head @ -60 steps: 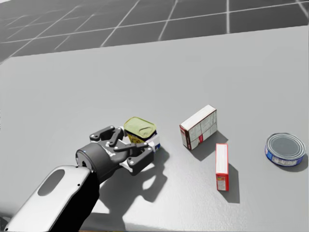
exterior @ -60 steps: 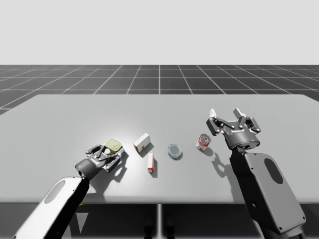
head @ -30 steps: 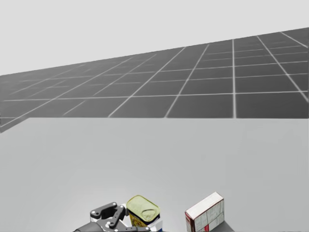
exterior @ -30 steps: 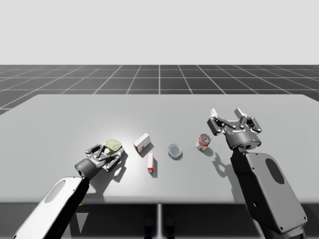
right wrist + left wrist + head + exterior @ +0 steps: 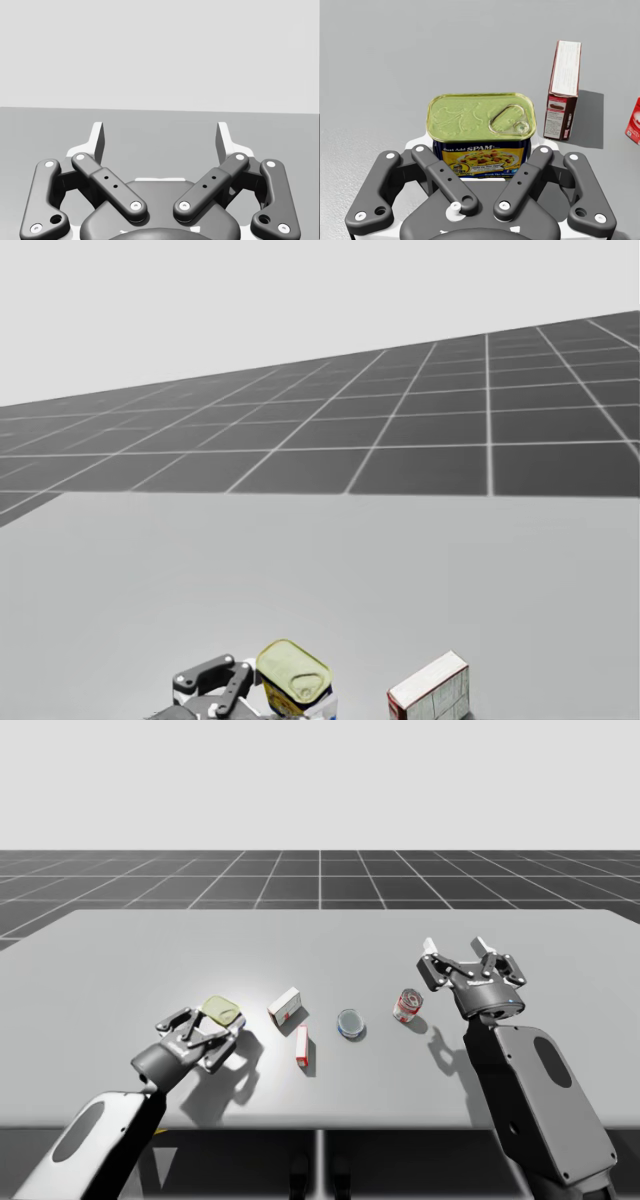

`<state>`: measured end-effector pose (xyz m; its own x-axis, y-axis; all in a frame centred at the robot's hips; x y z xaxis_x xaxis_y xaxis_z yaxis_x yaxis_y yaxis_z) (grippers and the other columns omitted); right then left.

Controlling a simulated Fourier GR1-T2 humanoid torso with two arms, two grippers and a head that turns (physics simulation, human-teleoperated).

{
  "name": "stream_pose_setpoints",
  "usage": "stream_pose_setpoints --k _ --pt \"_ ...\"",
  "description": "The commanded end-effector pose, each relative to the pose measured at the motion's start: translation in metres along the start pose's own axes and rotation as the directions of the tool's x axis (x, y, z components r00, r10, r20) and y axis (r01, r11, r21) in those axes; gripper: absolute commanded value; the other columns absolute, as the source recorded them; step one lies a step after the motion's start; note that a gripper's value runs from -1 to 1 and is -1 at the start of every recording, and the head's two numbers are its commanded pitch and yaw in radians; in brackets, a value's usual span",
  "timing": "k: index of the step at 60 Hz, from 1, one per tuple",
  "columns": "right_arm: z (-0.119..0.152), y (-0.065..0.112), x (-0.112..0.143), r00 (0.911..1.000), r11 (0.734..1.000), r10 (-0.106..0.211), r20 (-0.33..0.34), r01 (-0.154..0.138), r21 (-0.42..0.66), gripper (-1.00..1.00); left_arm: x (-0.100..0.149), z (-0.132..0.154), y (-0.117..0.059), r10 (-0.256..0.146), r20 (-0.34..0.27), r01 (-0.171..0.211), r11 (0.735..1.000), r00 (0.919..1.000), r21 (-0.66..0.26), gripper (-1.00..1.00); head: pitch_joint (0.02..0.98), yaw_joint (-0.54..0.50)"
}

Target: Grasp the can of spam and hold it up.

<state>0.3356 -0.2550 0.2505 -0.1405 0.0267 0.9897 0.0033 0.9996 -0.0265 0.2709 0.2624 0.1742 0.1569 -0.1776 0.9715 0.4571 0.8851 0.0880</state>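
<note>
Where the counter (image 5: 110,970) is read from left to right, the left claw (image 5: 212,1028) comes first, closed on the can of spam (image 5: 222,1012) near the counter's front left. The left wrist view shows the can clamped from two sides, its yellow lid and pull tab uppermost and its label facing the camera. Beyond it lie a white-and-red box (image 5: 285,1006), a narrow red box (image 5: 302,1046), a flat round tin (image 5: 350,1022) and a red-and-white round can (image 5: 406,1005), all apart from the can of spam. The right claw (image 5: 462,967) hangs above the counter, its jaws spread wide around nothing. Judged by its form, the can is rigid metal and dense for its bulk, with smooth printed walls that may slip, so opposite side walls just below the lid rim offer the surest hold. Pad contact is masked by the claw's linkage, the head view cuts off the can's base, and whether that base is off the counter cannot be told.
</note>
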Motion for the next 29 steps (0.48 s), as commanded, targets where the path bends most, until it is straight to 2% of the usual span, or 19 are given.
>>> stream_pose_setpoints --k 1,5,8,11,12,18,19,23,29 --pt "-0.001 -0.001 0.0 1.0 1.0 0.005 -0.001 -0.005 0.0 -1.0 0.056 0.001 -0.009 -0.103 0.125 0.115 0.988 0.9869 -0.099 1.0 0.423 0.35" --pt "-0.001 -0.001 -0.001 1.0 1.0 0.007 -0.002 -0.007 0.001 -1.0 0.068 0.004 -0.008 -0.134 0.147 0.147 0.986 0.98 -0.084 1.0 0.423 0.35" --pt "-0.002 -0.001 -0.003 0.9998 1.0 0.014 -0.012 -0.014 0.002 -1.0 0.081 0.005 -0.007 -0.175 0.173 0.188 0.98 0.9693 -0.06 1.0 0.42 0.35" --pt "-0.002 -0.002 -0.003 0.9998 1.0 0.014 -0.015 -0.014 0.001 -1.0 0.089 0.006 -0.006 -0.188 0.187 0.2 0.978 0.9643 -0.051 1.0 0.42 0.35" --pt "-0.002 -0.002 -0.004 0.9997 1.0 0.014 -0.018 -0.014 0.001 -1.0 0.096 0.007 -0.005 -0.202 0.201 0.214 0.976 0.9586 -0.041 1.0 0.419 0.34" --pt "-0.002 -0.002 -0.004 0.9996 1.0 0.018 -0.021 -0.018 0.001 -1.0 0.113 0.009 -0.003 -0.236 0.229 0.246 0.969 0.9444 -0.019 1.0 0.418 0.34" --pt "-0.002 -0.002 -0.005 0.9996 1.0 0.018 -0.022 -0.018 0.0 -1.0 0.119 0.009 -0.002 -0.247 0.24 0.257 0.966 0.939 -0.01 1.0 0.418 0.34" --pt "-0.002 -0.002 -0.005 0.9995 1.0 0.019 -0.025 -0.019 0.0 -1.0 0.128 0.01 -0.001 -0.264 0.253 0.271 0.963 0.931 0.007 1.0 0.418 0.34" --pt "-0.003 -0.003 -0.006 0.9986 1.0 0.028 -0.044 -0.028 -0.011 -1.0 0.15 0.012 0.002 -0.3 0.292 0.293 0.954 0.908 0.07 1.0 0.419 0.34"
